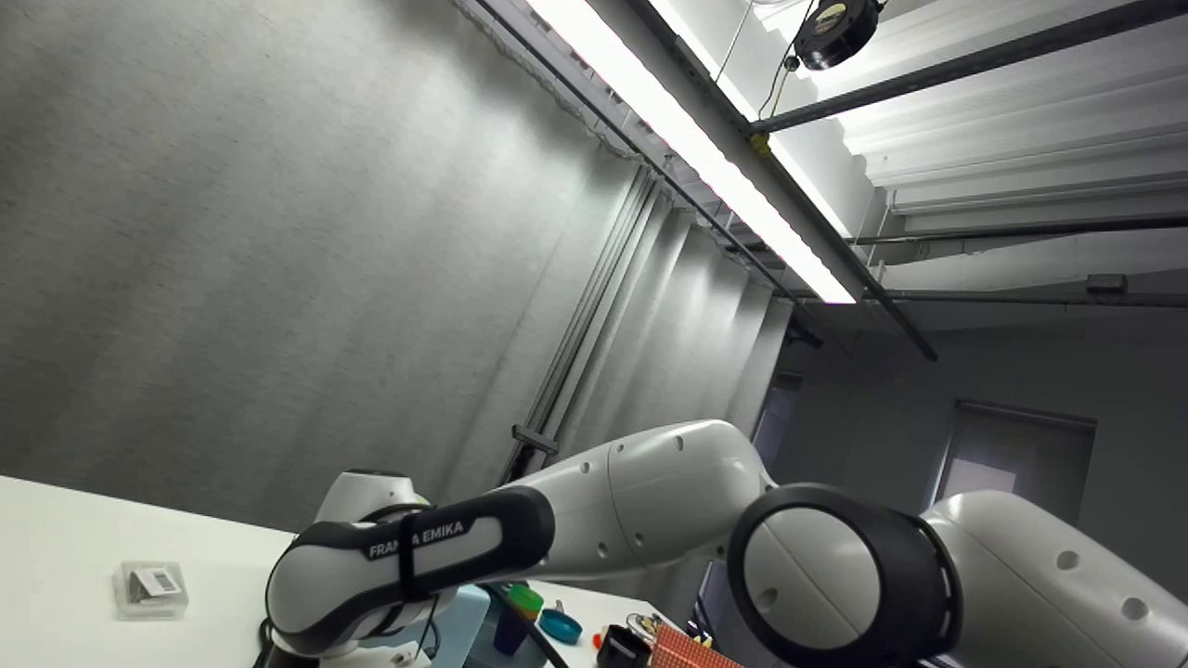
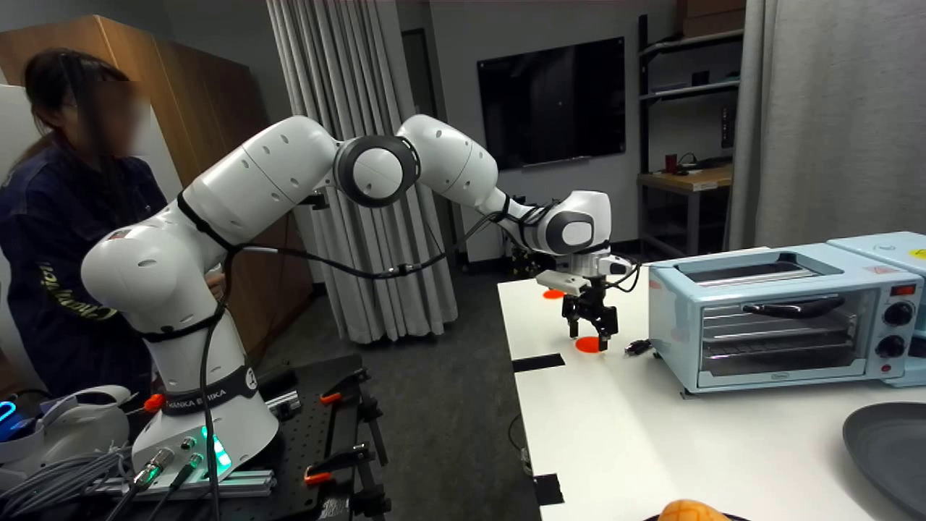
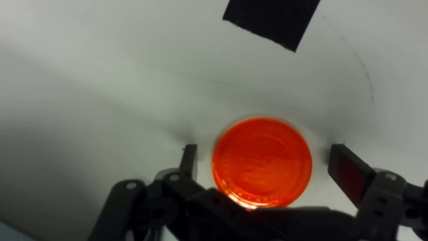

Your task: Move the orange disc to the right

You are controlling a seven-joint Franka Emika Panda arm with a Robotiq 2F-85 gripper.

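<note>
An orange disc lies flat on the white table in an exterior view. In the wrist view the orange disc is round and shiny, and its lower edge is partly hidden by the gripper body. My gripper is open, with one finger on each side of the disc. A gap shows between each finger and the disc's rim. In an exterior view the gripper points down at the disc, fingertips close to the table. A second orange disc lies farther back near the table's edge. The gripper's fingers are below the frame in the remaining exterior view.
A light blue toaster oven stands beside the gripper, with a black plug between them. Black tape marks the table's edge and shows in the wrist view. A dark plate and a clear box are on the table.
</note>
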